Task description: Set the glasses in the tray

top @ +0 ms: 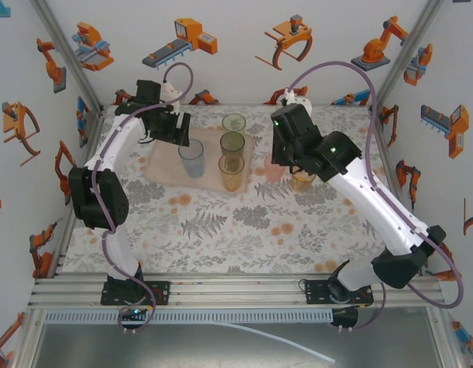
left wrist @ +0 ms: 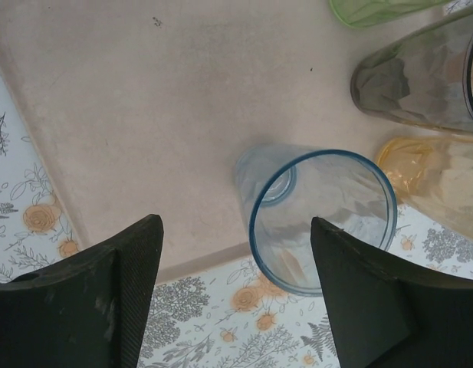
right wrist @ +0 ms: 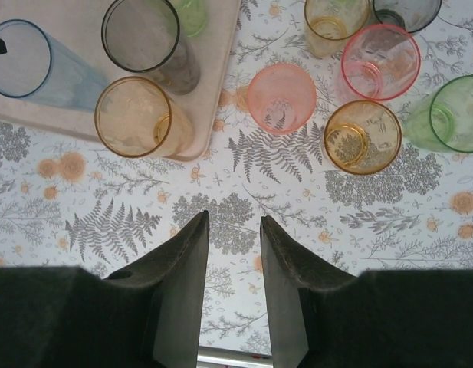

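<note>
The pale pink tray [top: 159,170] carries a blue glass [top: 192,158], a green glass [top: 234,123], a smoky grey glass [top: 232,143] and an orange glass [top: 231,173], all upright. My left gripper [left wrist: 236,222] hangs open over the tray's near edge [left wrist: 144,115]. The blue glass [left wrist: 322,218] stands beside its right finger, and the left finger is well clear. My right gripper [right wrist: 233,222] is open with a narrow gap and nothing in it, above bare tablecloth. Beyond it stand a pink glass [right wrist: 282,98] and an amber glass [right wrist: 362,136].
More glasses cluster right of the tray: a red-pink one [right wrist: 380,61], a green one [right wrist: 454,115], a yellow one [right wrist: 334,23] and a grey one [right wrist: 405,11]. The right arm [top: 351,180] covers part of this group from above. Flowered tablecloth [top: 236,230] spreads toward the arm bases.
</note>
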`<state>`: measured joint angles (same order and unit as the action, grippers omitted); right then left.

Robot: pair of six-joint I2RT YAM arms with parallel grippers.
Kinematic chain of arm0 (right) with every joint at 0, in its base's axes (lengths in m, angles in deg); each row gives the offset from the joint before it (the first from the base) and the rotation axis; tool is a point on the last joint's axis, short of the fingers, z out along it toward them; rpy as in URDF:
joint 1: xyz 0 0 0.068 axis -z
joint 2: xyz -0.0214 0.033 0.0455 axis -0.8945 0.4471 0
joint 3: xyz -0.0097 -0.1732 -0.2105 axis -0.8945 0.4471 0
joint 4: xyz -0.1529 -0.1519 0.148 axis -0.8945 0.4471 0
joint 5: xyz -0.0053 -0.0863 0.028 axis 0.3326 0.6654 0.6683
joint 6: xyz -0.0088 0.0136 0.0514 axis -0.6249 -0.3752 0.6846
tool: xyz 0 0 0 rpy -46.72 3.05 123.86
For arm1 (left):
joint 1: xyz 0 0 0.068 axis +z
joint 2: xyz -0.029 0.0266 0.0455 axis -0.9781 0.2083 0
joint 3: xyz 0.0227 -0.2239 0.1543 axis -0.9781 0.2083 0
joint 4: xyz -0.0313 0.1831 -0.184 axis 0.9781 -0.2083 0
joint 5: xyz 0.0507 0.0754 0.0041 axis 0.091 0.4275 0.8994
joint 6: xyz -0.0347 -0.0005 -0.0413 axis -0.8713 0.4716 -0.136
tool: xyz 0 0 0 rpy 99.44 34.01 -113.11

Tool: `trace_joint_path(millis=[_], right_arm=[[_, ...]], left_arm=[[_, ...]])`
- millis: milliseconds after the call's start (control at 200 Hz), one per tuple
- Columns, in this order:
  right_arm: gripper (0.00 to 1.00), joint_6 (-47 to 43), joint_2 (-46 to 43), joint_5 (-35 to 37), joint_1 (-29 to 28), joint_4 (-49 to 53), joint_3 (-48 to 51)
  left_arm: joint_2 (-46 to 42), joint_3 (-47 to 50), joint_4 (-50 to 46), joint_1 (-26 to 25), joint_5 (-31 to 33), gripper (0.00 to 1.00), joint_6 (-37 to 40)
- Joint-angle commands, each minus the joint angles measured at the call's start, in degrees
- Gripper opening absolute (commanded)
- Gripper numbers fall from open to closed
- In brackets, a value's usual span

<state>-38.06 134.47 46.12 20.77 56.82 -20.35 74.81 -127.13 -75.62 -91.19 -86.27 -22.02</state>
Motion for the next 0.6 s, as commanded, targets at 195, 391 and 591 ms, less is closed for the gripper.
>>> trace_joint_path(millis=[195,391,591], right_arm=[[0.35,2.9,-3.7,1.8,1.1,0.5,3.5],[0.35,3.1,-3.9,1.8,1.4,0.4,3.9],[0.35,3.0,-3.8,1.8,1.6,0.4,4.2]], left_arm=[[3.6,-3.2,0.3,-0.9,0.7,0.54,1.4],[5.0,-4.8,-0.4,-1.5,0.7,0.46,1.0],[5.9,-5.9,-1.0,-2.1,1.8,0.36,1.2]])
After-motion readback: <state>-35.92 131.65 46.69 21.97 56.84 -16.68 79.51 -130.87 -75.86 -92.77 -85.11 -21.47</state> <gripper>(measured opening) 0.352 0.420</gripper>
